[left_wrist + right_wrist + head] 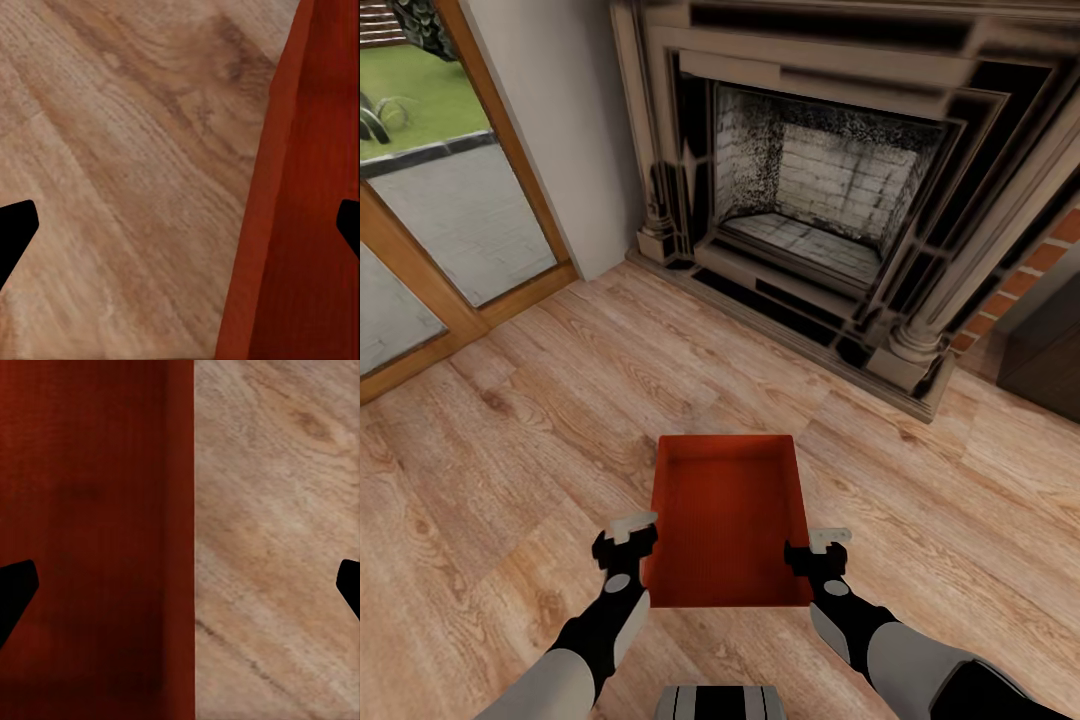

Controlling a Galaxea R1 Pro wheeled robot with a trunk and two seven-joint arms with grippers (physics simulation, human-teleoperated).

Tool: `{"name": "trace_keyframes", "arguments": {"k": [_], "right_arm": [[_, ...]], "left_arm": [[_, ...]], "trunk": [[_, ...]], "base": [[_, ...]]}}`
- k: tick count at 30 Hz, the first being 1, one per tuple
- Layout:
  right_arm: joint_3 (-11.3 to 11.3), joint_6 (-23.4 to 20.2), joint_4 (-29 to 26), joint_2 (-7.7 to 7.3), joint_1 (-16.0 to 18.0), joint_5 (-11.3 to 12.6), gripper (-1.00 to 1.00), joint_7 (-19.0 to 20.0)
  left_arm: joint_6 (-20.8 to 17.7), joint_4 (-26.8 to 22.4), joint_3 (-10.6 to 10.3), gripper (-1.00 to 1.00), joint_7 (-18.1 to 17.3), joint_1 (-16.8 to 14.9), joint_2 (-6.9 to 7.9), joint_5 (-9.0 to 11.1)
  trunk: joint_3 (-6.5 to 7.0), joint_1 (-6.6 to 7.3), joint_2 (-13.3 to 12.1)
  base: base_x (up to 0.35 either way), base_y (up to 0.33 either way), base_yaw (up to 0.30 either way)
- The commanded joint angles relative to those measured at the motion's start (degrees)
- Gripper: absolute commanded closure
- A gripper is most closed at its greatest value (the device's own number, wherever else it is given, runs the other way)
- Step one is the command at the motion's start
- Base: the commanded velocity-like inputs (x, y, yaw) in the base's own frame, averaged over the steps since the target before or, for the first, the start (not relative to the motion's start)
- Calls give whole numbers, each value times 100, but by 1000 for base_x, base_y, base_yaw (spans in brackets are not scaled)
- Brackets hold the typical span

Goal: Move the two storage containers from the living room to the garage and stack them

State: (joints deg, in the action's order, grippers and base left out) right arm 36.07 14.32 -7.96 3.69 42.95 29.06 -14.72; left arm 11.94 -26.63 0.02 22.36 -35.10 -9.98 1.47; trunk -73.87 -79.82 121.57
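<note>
One orange-red storage container (728, 520), open-topped, lies on the living room's light wood planks in front of my trunk. My left gripper (628, 540) is open at its left long wall. In the left wrist view that wall (259, 225) runs between the spread fingers of the left gripper (187, 229). My right gripper (818, 548) is open at the right long wall. The right wrist view has the right gripper (187, 589) straddling the box's edge (184, 547), red inside on one side and floor on the other. The garage is out of view.
A stone fireplace (810, 190) with a raised hearth stands ahead of the box. A wood-framed glass door (440, 220) is at the far left. Red brick (1020, 290) and a dark cabinet (1050, 350) sit at the right edge. Bare plank floor (490, 480) surrounds the box.
</note>
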Motion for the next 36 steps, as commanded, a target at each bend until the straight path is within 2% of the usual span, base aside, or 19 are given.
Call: {"name": "trace_keyframes", "arguments": {"k": [1,4,6,7,8,11,21,36], "right_arm": [[49,18,3,0,3,48,-100,-23],[49,18,4,0,3,48,-100,-23],[49,18,4,-2,3,48,-100,-23],[49,18,5,-6,3,48,-100,-23],[49,18,5,-10,3,48,-100,-23],[49,18,5,-4,3,49,-100,-23],[49,18,5,-7,3,55,-100,-23],[55,18,5,16,3,56,-100,-23]], "left_arm": [[5,9,-24,-100,-64,-3,-2,17],[-236,14,-168,-100,-395,-5,-2,13],[-628,16,-297,-100,-673,-5,-2,10],[-939,13,-378,-100,-872,-5,3,4],[-1421,-9,-482,-100,-1240,-6,16,-5],[-1691,-16,-528,-100,-1482,-6,26,-3],[-1993,-63,-555,-100,-1539,-6,41,-34],[-1941,-447,-510,-100,-1481,-6,75,-9]], "trunk": [[-3,1,1],[-3,1,1],[-3,1,1],[-3,1,1],[-3,1,1],[-3,1,1],[-3,1,1],[-3,1,1]], "base": [[0,0,0],[0,0,0],[0,0,0],[0,0,0],[0,0,0],[0,0,0],[0,0,0],[0,0,0]]}}
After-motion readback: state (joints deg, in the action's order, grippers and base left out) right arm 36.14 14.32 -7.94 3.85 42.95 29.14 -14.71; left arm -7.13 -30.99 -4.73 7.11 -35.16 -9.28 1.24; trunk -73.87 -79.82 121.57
